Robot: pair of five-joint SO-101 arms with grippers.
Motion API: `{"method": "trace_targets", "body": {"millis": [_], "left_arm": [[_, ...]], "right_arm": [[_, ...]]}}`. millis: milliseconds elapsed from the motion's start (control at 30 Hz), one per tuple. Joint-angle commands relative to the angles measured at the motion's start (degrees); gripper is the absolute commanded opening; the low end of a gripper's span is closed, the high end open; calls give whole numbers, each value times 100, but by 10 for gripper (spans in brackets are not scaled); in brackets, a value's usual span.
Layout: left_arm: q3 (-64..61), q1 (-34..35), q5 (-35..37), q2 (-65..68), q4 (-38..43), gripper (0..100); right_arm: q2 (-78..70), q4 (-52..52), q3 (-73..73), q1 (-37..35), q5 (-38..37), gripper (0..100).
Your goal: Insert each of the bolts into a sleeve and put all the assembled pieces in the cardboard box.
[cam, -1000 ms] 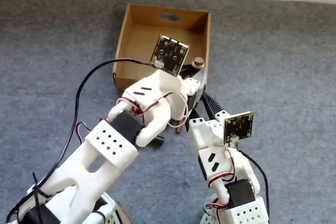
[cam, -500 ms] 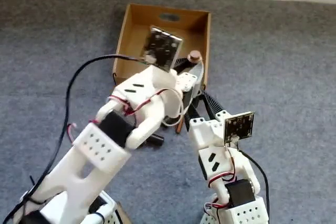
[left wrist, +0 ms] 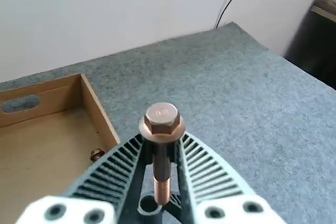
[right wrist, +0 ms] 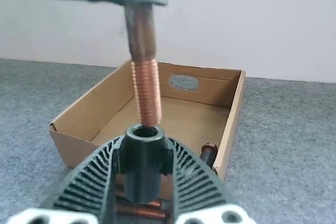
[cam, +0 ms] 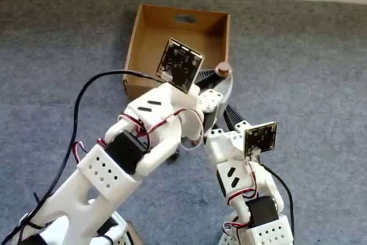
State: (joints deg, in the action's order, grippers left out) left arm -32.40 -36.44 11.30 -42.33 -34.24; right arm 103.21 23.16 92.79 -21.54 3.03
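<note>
A copper bolt [left wrist: 161, 121] with a hex head stands upright in my left gripper [left wrist: 161, 148], which is shut on its shank. In the right wrist view its threaded end [right wrist: 146, 95] hangs just above the mouth of a dark sleeve [right wrist: 142, 169]. My right gripper [right wrist: 143, 150] is shut on that sleeve and holds it upright. From above, the bolt head [cam: 222, 70] sits by the near right corner of the cardboard box [cam: 150, 38], with the left gripper [cam: 215, 84] over the right gripper [cam: 222, 120]. The sleeve is hidden there.
One bolt [right wrist: 208, 151] lies inside the box at its near right corner. Loose copper bolts [right wrist: 140, 211] lie on the grey carpet in front of the box. A dark sleeve [cam: 172, 156] lies under the left arm. Open carpet spreads to the right.
The left arm has swung slightly right and risen, bringing the bolt head from the box wall toward the corner above the right gripper. The right arm has stayed still.
</note>
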Motion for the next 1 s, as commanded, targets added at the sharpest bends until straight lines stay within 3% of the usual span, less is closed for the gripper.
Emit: {"method": "trace_targets", "body": {"millis": [0,667,967], "left_arm": [[48,198,0,-180,-18,10],[303,92,-18,646,-53,10],[927,136,-18,699,-1073,10]], "right_arm": [[-4,-101,-101,-22,18,5],[-4,-92,-101,-22,18,5],[-4,-92,-101,-22,18,5]]}}
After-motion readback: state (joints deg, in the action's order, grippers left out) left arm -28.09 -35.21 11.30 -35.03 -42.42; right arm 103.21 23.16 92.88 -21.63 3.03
